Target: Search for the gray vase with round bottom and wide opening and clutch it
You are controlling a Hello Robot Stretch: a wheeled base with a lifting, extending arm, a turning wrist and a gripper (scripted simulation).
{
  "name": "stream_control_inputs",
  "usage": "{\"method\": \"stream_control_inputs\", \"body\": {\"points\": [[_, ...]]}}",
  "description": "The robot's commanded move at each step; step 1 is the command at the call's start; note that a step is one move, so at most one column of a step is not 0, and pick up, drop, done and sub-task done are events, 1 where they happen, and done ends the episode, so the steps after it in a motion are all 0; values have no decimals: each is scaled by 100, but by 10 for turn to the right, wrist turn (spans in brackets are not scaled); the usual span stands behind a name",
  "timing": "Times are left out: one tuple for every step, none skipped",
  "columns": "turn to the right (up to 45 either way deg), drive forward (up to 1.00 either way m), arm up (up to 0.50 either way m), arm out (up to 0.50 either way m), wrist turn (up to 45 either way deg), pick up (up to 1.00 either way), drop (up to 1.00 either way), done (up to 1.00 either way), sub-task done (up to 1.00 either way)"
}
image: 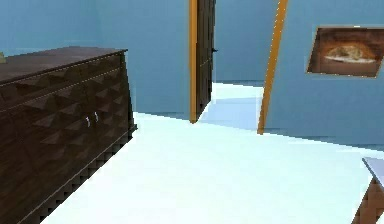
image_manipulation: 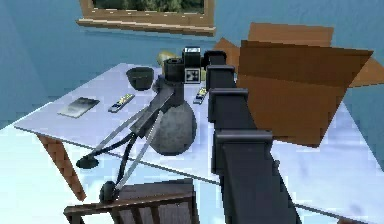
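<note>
At the white table's (image_manipulation: 45,125) middle – gray round-bellied vase (image_manipulation: 175,130), gripper (image_manipulation: 98,174) by it, toward the table's near edge (cannot tell whether holding anything). Toward the table's far side – dark bowl (image_manipulation: 140,76).
</note>
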Motion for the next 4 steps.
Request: {"method": "stream_control_inputs", "body": {"points": [[0, 0, 0, 0, 450, 0, 0, 0, 0], [0, 0, 0, 0, 450, 0, 0, 0, 0], [0, 0, 0, 0, 300, 0, 0, 0, 0], [0, 0, 0, 0, 0, 100, 0, 0, 0]]}}
